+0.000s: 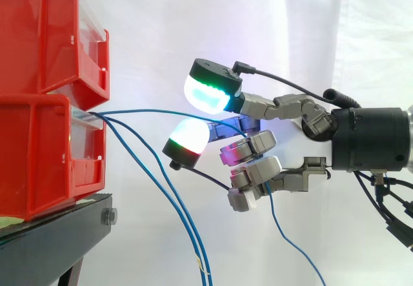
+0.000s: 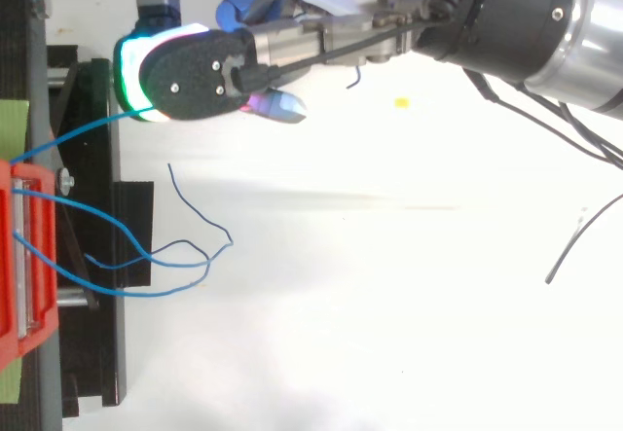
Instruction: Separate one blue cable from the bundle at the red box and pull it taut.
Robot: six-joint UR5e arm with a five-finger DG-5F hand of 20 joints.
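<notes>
Hand (image 1: pixel 255 145): fingers curled onto one blue cable (image 1: pixel 168 112); its tail hangs below.
Cable: arches gently from the red box (image 1: pixel 39 157) at left across to the hand.
Your move: draw right, level, with a firm pinch, until the arch goes.
Loose cables (image 1: pixel 161 189): droop clear.
Surroundings: black stand (image 1: pixel 51 234), white curtain (image 1: pixel 322 28).

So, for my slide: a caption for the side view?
Hand grips one blue cable leading from the red bins; two slack cables hang below.
</notes>
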